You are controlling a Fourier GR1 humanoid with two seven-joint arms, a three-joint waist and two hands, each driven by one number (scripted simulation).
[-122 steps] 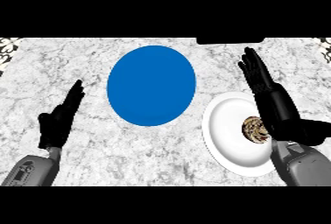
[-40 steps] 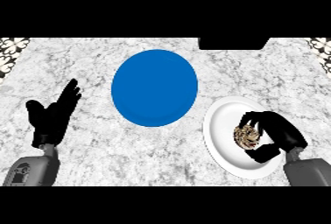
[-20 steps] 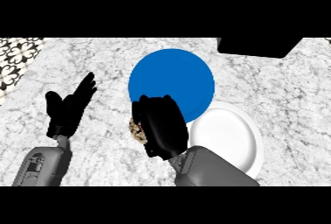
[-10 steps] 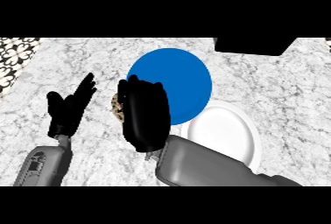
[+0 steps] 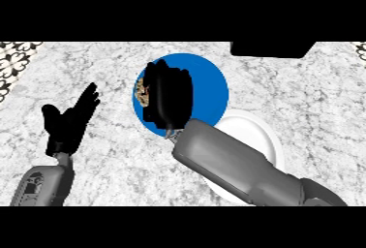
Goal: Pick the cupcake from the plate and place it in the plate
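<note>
Cupcake (image 5: 143, 91) time is almost over. The right hand (image 5: 170, 97) has its fingers curled round the cupcake and holds it up over the blue plate (image 5: 211, 92). Only a bit of the brown cake peeks out, on the side of the hand that is nearer the left hand. That bit sits right at the blue plate's edge, so the cake is not over the middle.

The white plate (image 5: 257, 135) is just beside the blue plate, partly hidden under the grey right arm. No cake shows on the part of it that can be seen. The left hand (image 5: 70, 123) rests well apart from the blue plate, fingers straight and up, holding nothing.

To do this step well, I think the right hand should slide a little more toward the middle of the blue plate first. Then it should go down slowly until the bottom of the cake sits flat on the blue. Only then should the fingers let go, and the hand should lift straight up so it does not tip the cake. If it lets go at the edge, the cake could roll off onto the desk (image 5: 307, 87).
</note>
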